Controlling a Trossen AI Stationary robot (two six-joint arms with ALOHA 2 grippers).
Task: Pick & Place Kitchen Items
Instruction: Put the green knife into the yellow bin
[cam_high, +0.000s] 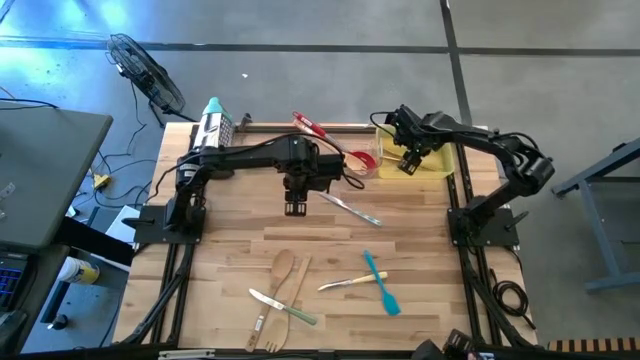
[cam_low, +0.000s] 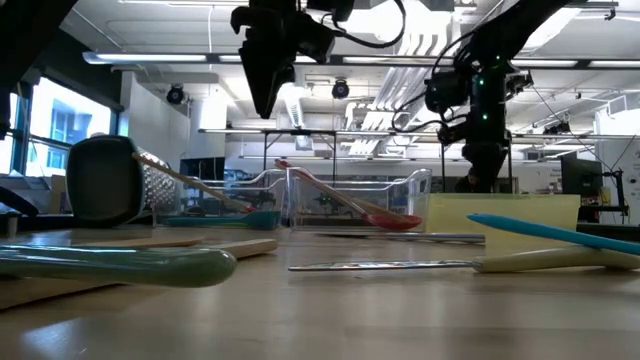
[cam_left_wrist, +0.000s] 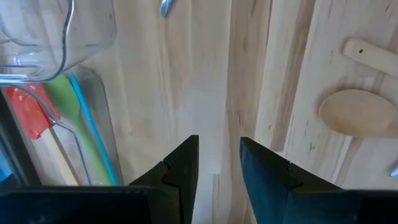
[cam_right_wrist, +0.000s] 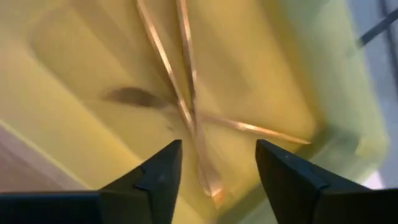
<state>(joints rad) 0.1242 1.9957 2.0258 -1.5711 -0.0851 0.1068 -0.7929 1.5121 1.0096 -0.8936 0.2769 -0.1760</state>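
Observation:
My left gripper (cam_high: 295, 208) hangs above the table's middle, pointing down, open by a narrow gap and empty (cam_left_wrist: 219, 152). My right gripper (cam_high: 408, 165) hovers open and empty (cam_right_wrist: 217, 162) over the yellow tray (cam_high: 442, 165), where thin pale utensils (cam_right_wrist: 186, 106) lie crossed. A metal knife (cam_high: 350, 208) lies just right of my left gripper. Nearer the front lie a wooden spoon (cam_high: 283, 268), a wooden fork (cam_high: 268, 325), a green-handled knife (cam_high: 285, 308), a pale-handled knife (cam_high: 350, 283) and a blue spatula (cam_high: 381, 284). A red spatula (cam_high: 322, 130) leans in a clear tray (cam_low: 360, 200).
A steel box grater (cam_high: 213, 125) lies at the far left. A clear tray (cam_left_wrist: 93, 124) under my left arm holds red, green and blue spatulas. Bare wood lies between the metal knife and the front utensils. A fan (cam_high: 150, 75) stands off the table.

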